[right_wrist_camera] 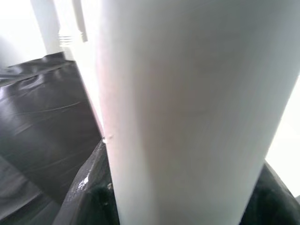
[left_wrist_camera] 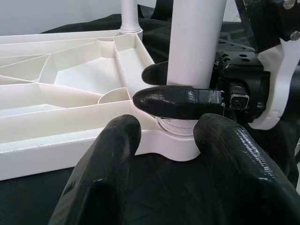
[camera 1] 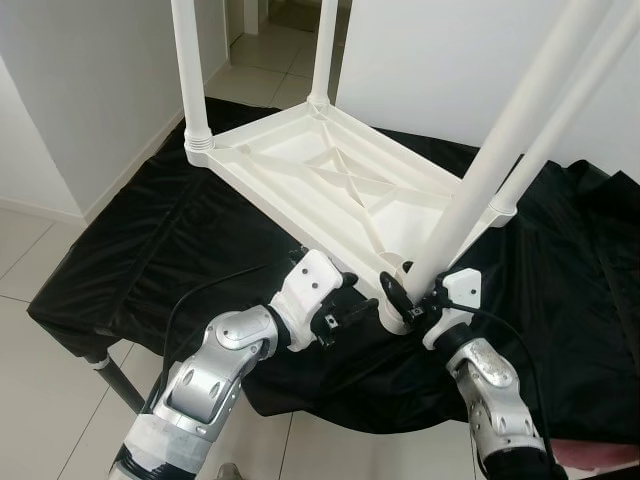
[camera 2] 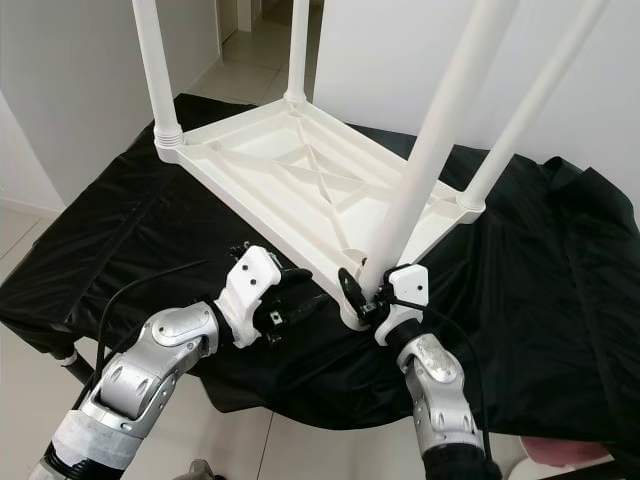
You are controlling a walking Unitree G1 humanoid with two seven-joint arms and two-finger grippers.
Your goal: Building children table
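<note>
You are fitting the last leg [camera 1: 480, 175] into the near corner socket of the upturned tabletop [camera 1: 330, 175] (on black cloth [camera 1: 140, 250]). Right gripper [camera 1: 412, 296] clamps its base; left gripper [camera 1: 352, 308], fingers apart, holds nothing. Next, push down straight.

- I see white walls [camera 1: 90, 90] on my left and ahead [camera 1: 430, 60].
- Pale floor tiles [camera 1: 30, 250] with dark grout lines run below, and a white skirting board [camera 1: 40, 208] edges the left wall.
- A tiled passage [camera 1: 265, 55] opens between the walls.
- Black glossy sheeting [camera 1: 150, 250] drapes a low support with a dark leg [camera 1: 125, 385].
- Daylight is soft and even.
</note>
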